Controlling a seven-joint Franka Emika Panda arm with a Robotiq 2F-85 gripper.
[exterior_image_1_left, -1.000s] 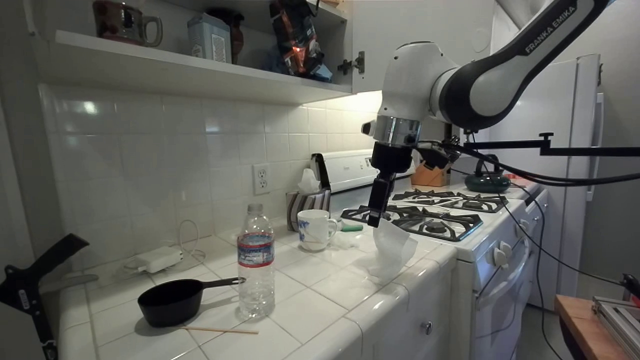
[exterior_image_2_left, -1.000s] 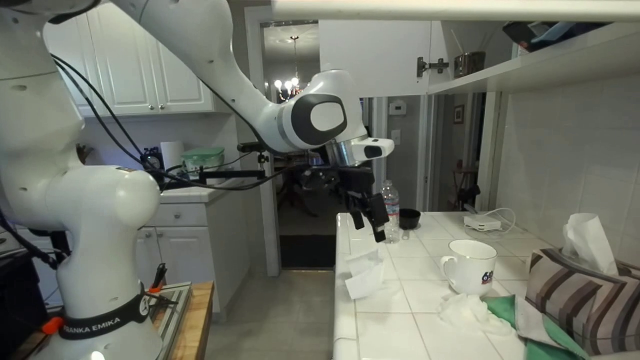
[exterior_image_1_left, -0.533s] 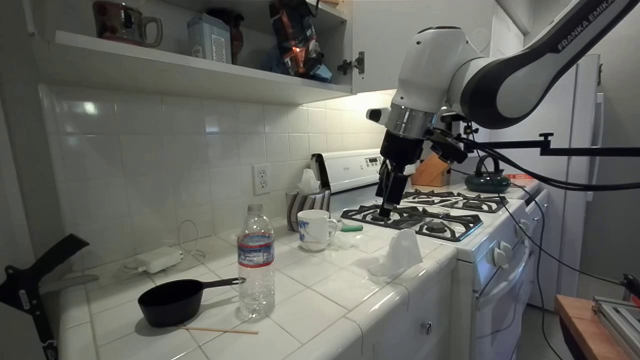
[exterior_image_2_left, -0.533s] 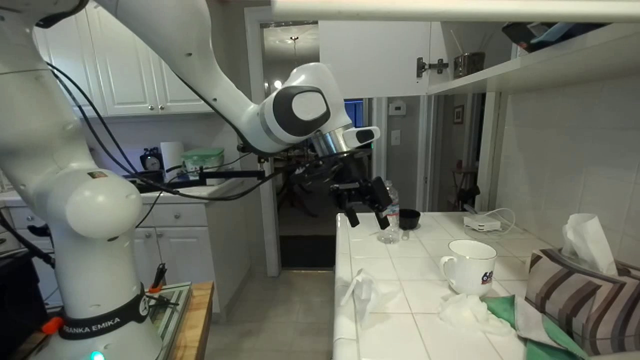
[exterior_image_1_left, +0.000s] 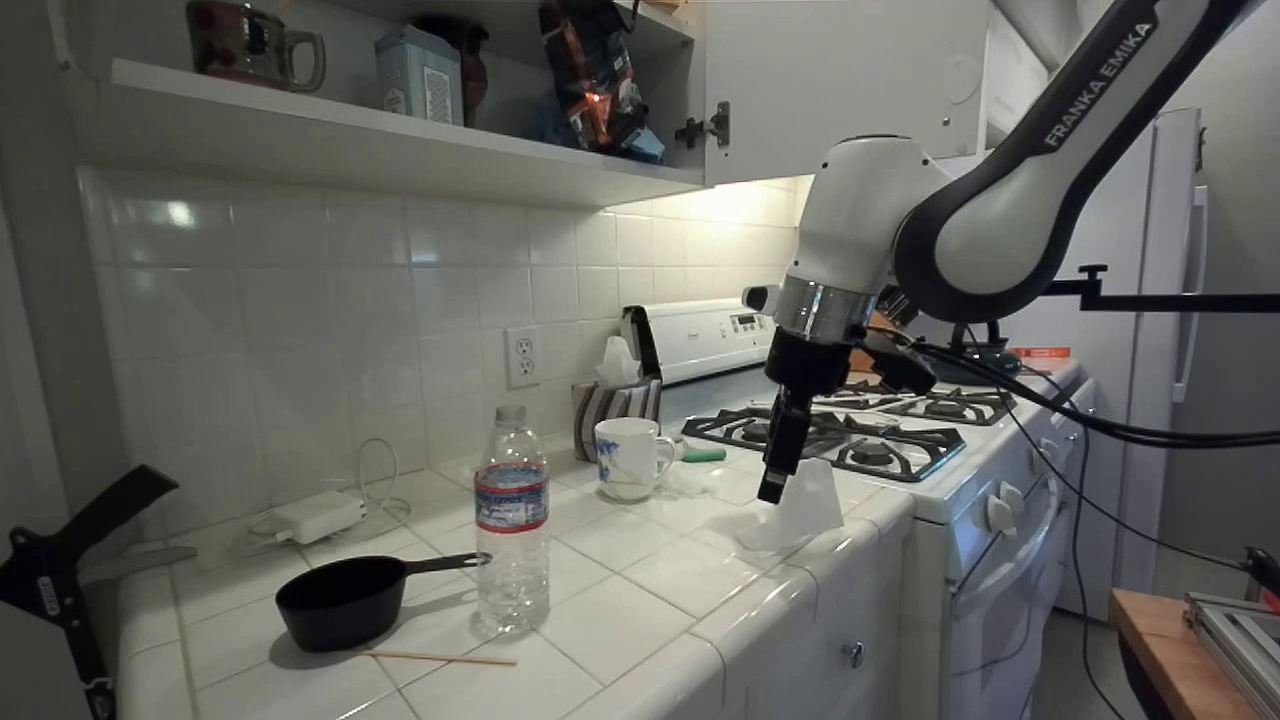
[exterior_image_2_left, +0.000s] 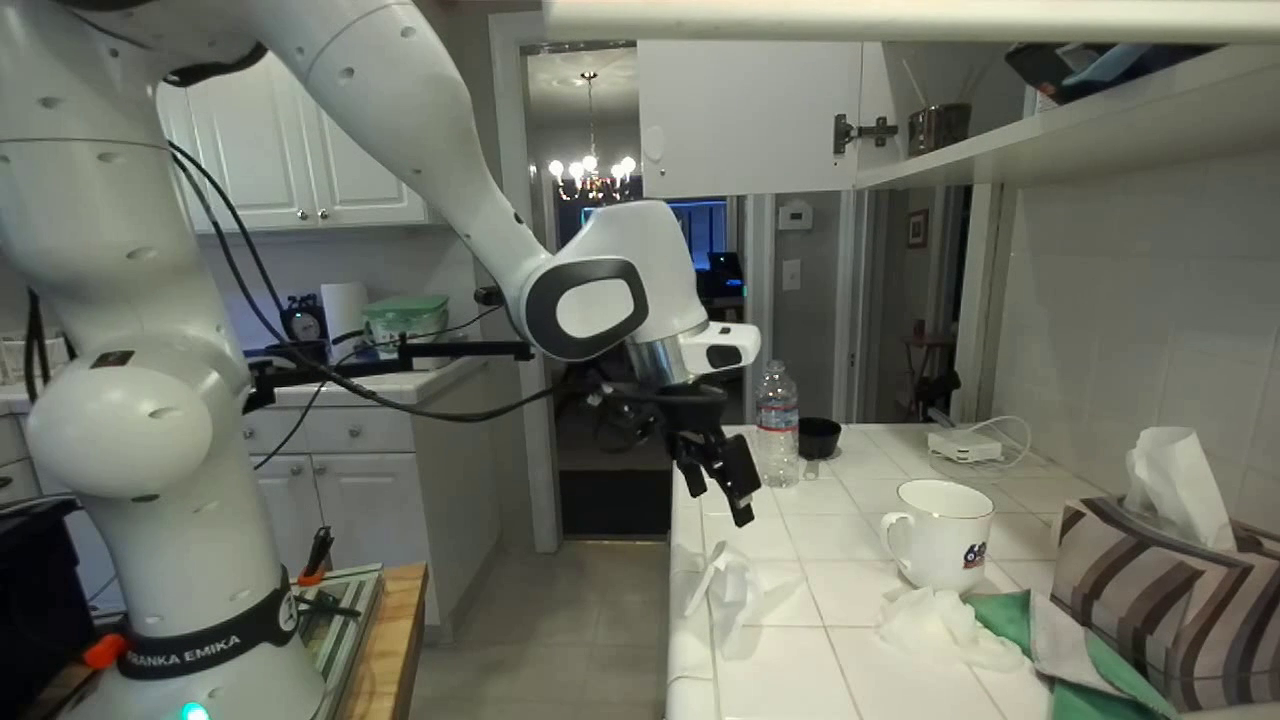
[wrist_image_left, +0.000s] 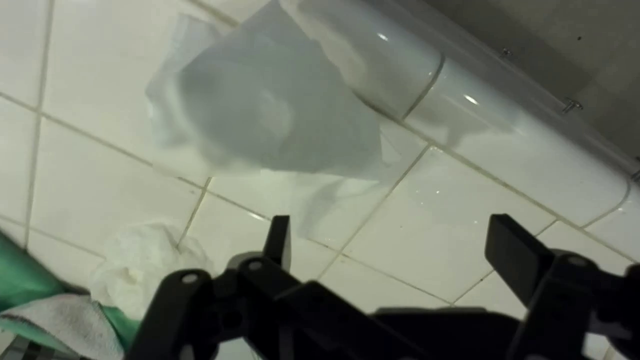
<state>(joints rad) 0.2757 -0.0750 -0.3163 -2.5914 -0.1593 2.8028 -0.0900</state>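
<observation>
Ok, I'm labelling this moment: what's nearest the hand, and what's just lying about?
Nearest the open, empty hand:
white tissue, partly upright

Lying about:
crumpled tissue
green-and-grey cloth
tissue box
mug
bottle
black pan
thin stick
white corded box

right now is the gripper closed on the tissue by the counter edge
No, in the wrist view the gripper is open, its fingers wide apart with tile showing between them.

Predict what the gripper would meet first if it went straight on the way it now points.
Most likely the tiled countertop: the gripper angles down toward it, though the white tissue is close by and depth is unclear.
</observation>
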